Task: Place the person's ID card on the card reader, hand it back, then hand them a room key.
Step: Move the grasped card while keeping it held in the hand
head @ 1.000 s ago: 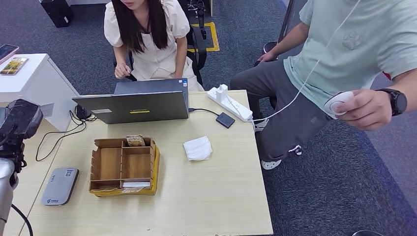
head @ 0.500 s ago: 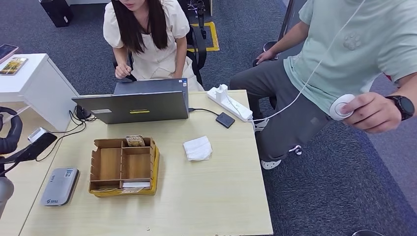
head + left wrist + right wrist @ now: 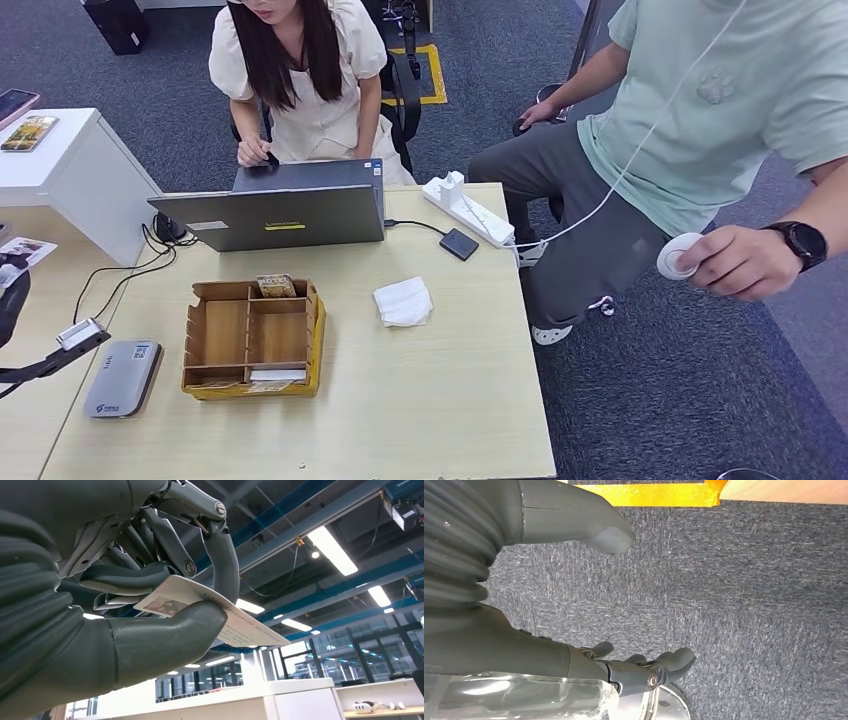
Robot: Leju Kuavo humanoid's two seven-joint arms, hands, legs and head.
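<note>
ID card [image 3: 210,612] half-hidden, pinched in left hand [image 3: 150,600]; right hand [image 3: 589,595] empty, fingers apart.

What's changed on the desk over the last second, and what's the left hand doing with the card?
The left arm has risen at the head view's left edge. The left hand holds the ID card between thumb and fingers. The seated person's hand with the white button came down slightly. The card reader, wooden organizer, laptop and tissue stayed put.
</note>
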